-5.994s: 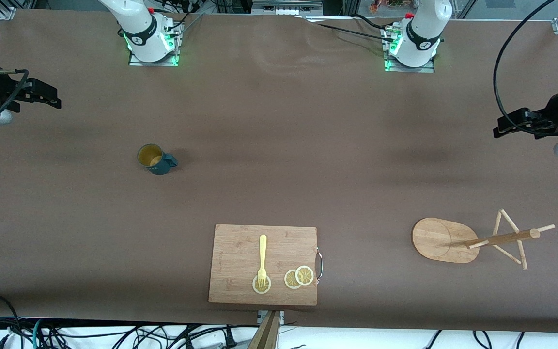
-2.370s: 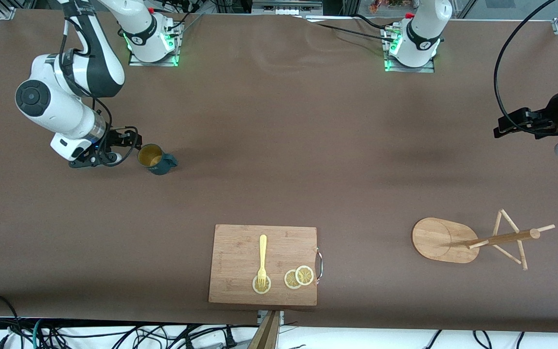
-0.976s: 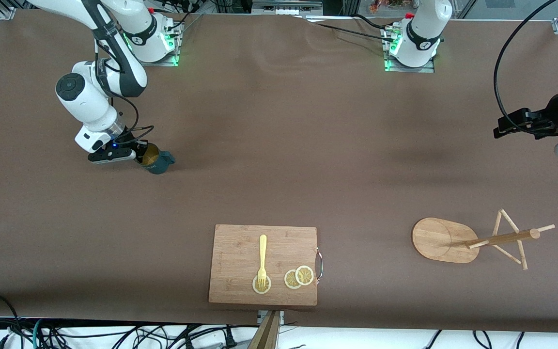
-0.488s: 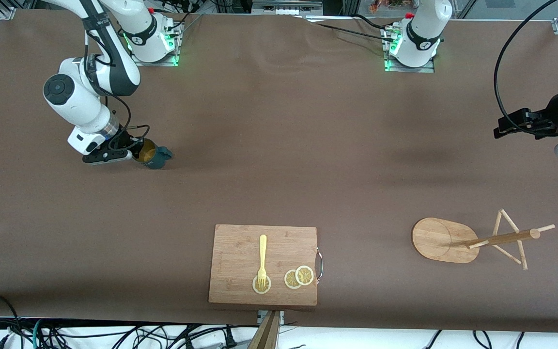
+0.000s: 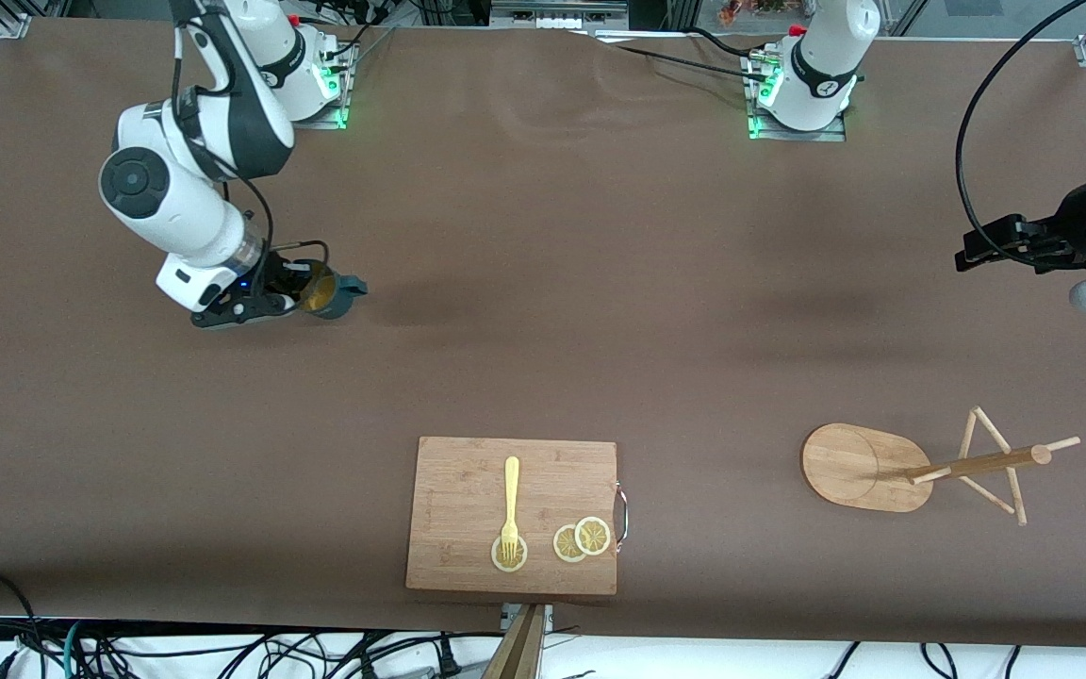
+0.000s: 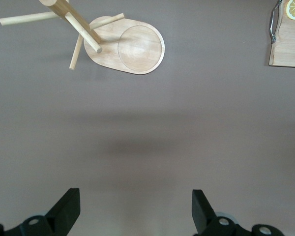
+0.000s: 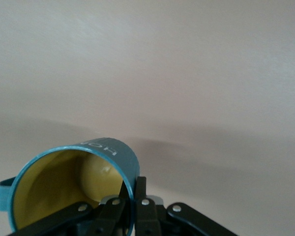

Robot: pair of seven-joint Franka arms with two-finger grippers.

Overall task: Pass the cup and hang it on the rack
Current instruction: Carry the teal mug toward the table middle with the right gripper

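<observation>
Cup [image 5: 328, 292], a small teal mug with a yellow inside, is held tilted by the right gripper [image 5: 303, 290], whose fingers [image 7: 139, 189] are clamped on the rim, one inside the mouth and one on the outer wall. It is raised over the brown table [image 5: 543, 283] at the right arm's end, with its handle toward three o'clock in the front view. From that cup, a wooden cutting board [image 5: 468, 490] lies at about five o'clock, nearer the front camera, carrying a yellow fork [image 5: 511, 500] and lemon slices [image 5: 583, 539]. The rack [image 5: 882, 467], a bamboo mug tree, stands at about four o'clock from the cup, toward the left arm's end. The left gripper [image 6: 135, 211] waits high over the table near the rack, fingers spread apart and empty.
</observation>
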